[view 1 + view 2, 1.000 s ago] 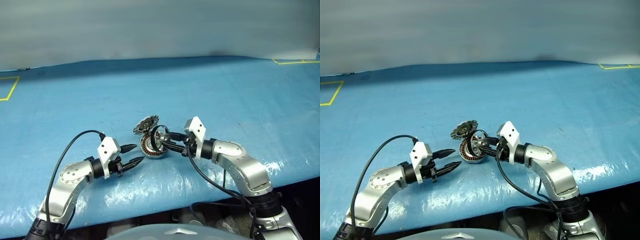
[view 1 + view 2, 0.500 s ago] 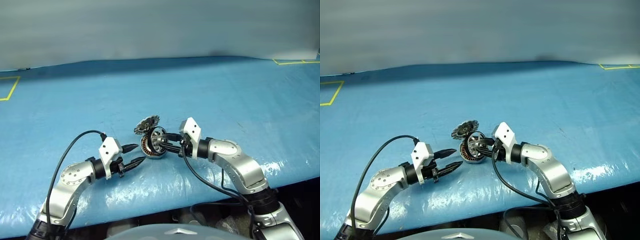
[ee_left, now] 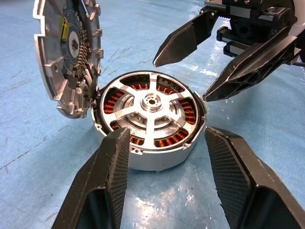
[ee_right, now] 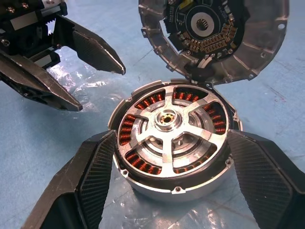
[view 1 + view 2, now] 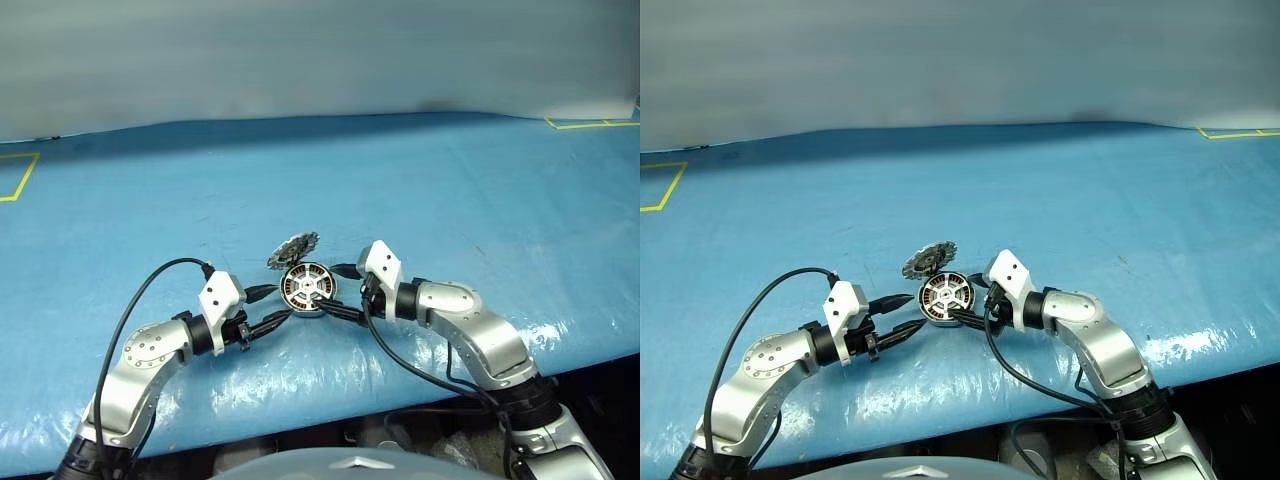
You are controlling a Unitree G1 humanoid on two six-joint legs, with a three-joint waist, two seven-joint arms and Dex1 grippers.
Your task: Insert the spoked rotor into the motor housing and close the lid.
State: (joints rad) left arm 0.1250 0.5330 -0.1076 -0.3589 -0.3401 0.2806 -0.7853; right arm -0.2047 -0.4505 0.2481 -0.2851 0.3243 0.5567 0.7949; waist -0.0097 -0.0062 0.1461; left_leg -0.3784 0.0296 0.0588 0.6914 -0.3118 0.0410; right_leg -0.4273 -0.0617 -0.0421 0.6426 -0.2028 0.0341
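Right tool [image 4: 167, 181] open around motor housing [image 4: 177, 188]; spoked rotor [image 4: 169, 129] seated.

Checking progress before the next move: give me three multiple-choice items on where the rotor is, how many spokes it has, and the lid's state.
1. Where is the spoked rotor?
A. Seated in the motor housing
B. Lying on the blue table cover
C. Held in the left gripper

2. How many spokes does it show?
A. Three
B. Six
C. Eight

3. What state is the lid in?
A. Shut flat
B. Standing open on its hinge
C. Detached, lying apart

Answers: 1 A, it lies flat inside the cup, copper windings showing between the spokes. 2 B, six arms leave the hub. 3 B, its inner face stands upright beside the housing.
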